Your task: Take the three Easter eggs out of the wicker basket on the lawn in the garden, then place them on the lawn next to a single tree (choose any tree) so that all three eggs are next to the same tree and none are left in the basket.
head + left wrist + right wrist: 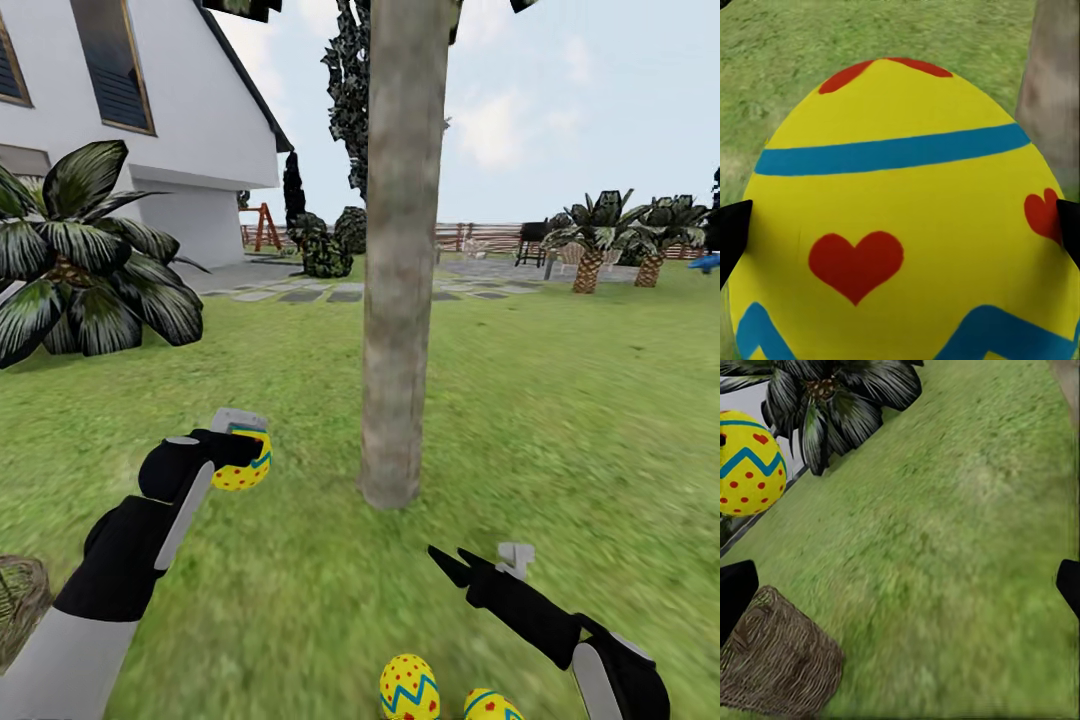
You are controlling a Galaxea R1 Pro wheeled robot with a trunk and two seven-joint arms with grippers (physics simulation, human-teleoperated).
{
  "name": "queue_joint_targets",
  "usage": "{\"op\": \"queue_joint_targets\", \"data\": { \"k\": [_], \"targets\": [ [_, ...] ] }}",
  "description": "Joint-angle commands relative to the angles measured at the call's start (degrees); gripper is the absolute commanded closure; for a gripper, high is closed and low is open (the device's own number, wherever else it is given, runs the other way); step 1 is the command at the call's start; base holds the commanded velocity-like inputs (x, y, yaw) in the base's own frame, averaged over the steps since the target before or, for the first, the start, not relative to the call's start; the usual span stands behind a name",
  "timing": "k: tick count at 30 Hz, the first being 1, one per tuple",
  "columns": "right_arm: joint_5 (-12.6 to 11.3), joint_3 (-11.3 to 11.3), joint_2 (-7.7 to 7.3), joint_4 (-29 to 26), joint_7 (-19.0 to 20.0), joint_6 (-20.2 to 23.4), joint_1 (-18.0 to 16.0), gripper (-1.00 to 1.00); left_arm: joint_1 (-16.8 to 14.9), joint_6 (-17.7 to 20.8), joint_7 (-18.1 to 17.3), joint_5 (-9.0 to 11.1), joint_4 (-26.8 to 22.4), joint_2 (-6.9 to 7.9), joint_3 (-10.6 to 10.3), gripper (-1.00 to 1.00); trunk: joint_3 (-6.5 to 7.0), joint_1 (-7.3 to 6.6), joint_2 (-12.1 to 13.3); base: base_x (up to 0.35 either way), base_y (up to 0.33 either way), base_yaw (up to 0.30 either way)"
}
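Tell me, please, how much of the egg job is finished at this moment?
Mostly done. Two eggs already lie on the lawn near the tree. The third egg is held in the left tool, raised above the grass beside the trunk; it must be set down there. The right tool is open and empty. I cannot see inside the basket.

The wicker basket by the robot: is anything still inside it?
Only the wicker basket's woven side shows, so its inside is hidden. Two eggs lie on the lawn; the left claw holds the third egg.
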Motion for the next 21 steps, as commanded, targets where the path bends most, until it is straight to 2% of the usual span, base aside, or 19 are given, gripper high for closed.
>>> {"op": "queue_joint_targets", "data": {
  "k": [1,5,8,13,19,21],
  "targets": [
    [-0.25,-0.17,0.05,0.01,0.15,0.41,-0.05,-1.00,-0.07,0.22,0.59,0.58,1.41,-0.06,-0.04,1.00,-0.01,-0.02,-0.03,-0.051,-0.067,-0.242],
    [-0.31,-0.71,0.04,0.01,0.15,0.41,-0.05,-1.00,-0.14,0.22,0.54,0.71,13.32,-0.22,0.27,1.00,0.14,-0.02,-0.03,-0.017,-0.022,-0.219],
    [-0.33,-0.82,0.04,0.01,0.15,0.41,-0.05,-1.00,-0.18,0.22,0.51,0.82,17.00,-0.31,0.44,1.00,0.17,-0.02,-0.03,-0.003,-0.004,-0.069],
    [-0.35,-0.84,0.04,0.01,0.16,0.35,-0.05,-1.00,-0.41,0.22,0.18,0.92,19.98,-0.30,0.65,1.00,0.18,-0.02,-0.03,0.000,-0.001,-0.011],
    [-0.34,-0.85,0.04,0.01,0.17,0.32,-0.05,-1.00,-2.76,0.22,-0.92,1.48,31.91,-0.44,0.58,1.00,-0.90,1.29,-2.43,0.000,0.000,-0.001],
    [-0.34,-0.86,0.04,0.01,0.18,0.32,-0.05,-1.00,-4.29,-1.39,-3.05,1.58,36.64,-0.42,0.45,1.00,-1.30,1.54,-2.85,0.000,0.000,0.000]
  ]
}}
